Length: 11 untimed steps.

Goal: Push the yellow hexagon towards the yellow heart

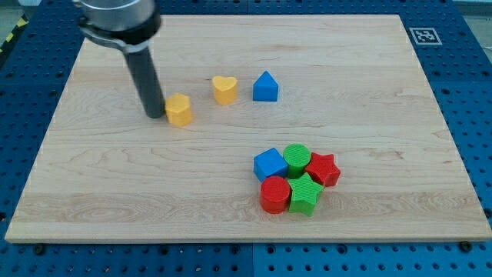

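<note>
Tip (pixel 156 115) touching yellow hexagon's (pixel 179 110) left side; yellow heart (pixel 224 89) near, to hexagon's upper right; rod has no jaws.

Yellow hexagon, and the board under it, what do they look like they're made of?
Yellow hexagon: probably plastic, matte, with fine ridges like 3D-printed layers. Board: pale wood, judging by its grain lines and plank seams, with a smooth finish. My tip sits just left of the hexagon.

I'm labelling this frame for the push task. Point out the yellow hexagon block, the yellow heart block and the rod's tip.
yellow hexagon block (pixel 180 109), camera view, middle of its top and front face.
yellow heart block (pixel 224 88), camera view, middle of its top face.
my tip (pixel 155 115), camera view, the rod's lower end, just left of the hexagon.
</note>
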Tool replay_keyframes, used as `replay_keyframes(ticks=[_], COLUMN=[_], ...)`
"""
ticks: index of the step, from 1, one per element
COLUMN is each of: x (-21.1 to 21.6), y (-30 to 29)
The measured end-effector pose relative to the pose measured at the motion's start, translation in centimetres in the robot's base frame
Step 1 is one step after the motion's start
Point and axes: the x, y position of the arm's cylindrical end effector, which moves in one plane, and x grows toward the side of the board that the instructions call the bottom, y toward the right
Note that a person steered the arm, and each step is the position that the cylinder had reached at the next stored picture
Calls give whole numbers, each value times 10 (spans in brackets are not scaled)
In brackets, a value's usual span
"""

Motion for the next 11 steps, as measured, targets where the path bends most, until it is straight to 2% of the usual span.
replay_keyframes(ticks=[2, 4, 5, 7, 9, 11], x=[32, 33, 31, 18, -10, -12], y=[45, 98, 106, 73, 79, 79])
